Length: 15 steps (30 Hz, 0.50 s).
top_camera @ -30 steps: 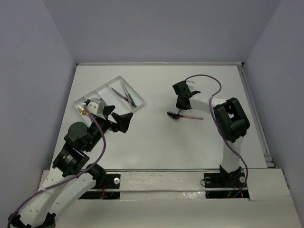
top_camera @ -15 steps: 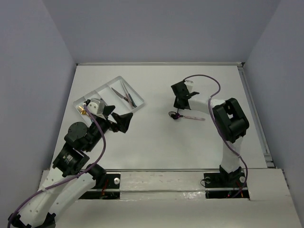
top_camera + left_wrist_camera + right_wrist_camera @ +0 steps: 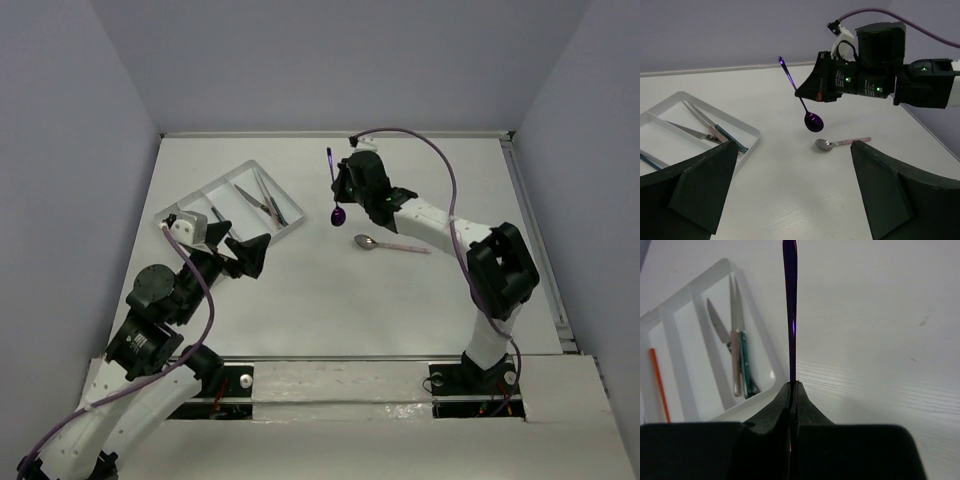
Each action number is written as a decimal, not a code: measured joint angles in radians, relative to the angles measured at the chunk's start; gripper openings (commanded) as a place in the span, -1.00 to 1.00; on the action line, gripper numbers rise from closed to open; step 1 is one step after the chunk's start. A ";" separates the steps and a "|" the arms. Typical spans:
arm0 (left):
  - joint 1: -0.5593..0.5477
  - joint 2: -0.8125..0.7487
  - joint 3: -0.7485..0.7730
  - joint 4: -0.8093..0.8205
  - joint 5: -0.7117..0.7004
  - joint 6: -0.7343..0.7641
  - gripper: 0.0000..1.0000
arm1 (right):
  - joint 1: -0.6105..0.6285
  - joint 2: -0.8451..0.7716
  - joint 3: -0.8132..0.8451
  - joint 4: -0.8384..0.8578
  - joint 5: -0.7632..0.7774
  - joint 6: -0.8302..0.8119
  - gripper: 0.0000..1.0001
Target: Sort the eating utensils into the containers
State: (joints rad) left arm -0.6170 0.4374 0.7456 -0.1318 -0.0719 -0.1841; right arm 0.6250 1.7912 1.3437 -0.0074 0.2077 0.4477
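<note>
Count on inspection: one purple spoon [image 3: 814,122], one pink-handled spoon [image 3: 826,145], one white tray [image 3: 720,113], three knives [image 3: 733,310] visible inside; other contents uncountable.

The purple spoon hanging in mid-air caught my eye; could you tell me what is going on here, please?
The right gripper is shut on the handle of the purple spoon and holds it clear of the table, bowl down, between the white tray and a silver spoon with a pink handle lying on the table. A few sorted utensils already lie in the tray. The left gripper hangs open and empty near the tray.
</note>
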 measured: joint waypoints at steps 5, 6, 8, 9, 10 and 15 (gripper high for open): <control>0.028 -0.055 0.000 0.006 -0.076 0.000 0.98 | 0.102 0.176 0.200 0.064 -0.135 -0.044 -1.00; 0.037 -0.065 0.000 0.010 -0.093 -0.001 0.98 | 0.119 0.204 0.228 0.074 -0.157 -0.048 -1.00; 0.049 -0.076 0.000 0.016 -0.121 -0.002 0.98 | 0.166 0.301 0.338 0.083 -0.221 -0.063 -1.00; 0.055 -0.079 0.000 0.019 -0.133 -0.004 0.98 | 0.185 0.353 0.401 0.087 -0.251 -0.070 -1.00; 0.060 -0.079 0.000 0.020 -0.141 -0.005 0.98 | 0.200 0.401 0.463 0.085 -0.278 -0.079 -1.00; 0.081 -0.067 0.000 0.023 -0.151 -0.008 0.98 | 0.238 0.626 0.753 0.072 -0.392 -0.089 -1.00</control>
State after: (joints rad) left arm -0.5358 0.3706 0.7456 -0.1093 -0.2234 -0.1921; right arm 0.8631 2.4172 2.0972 0.0643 -0.1844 0.3588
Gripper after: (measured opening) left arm 0.988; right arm 0.027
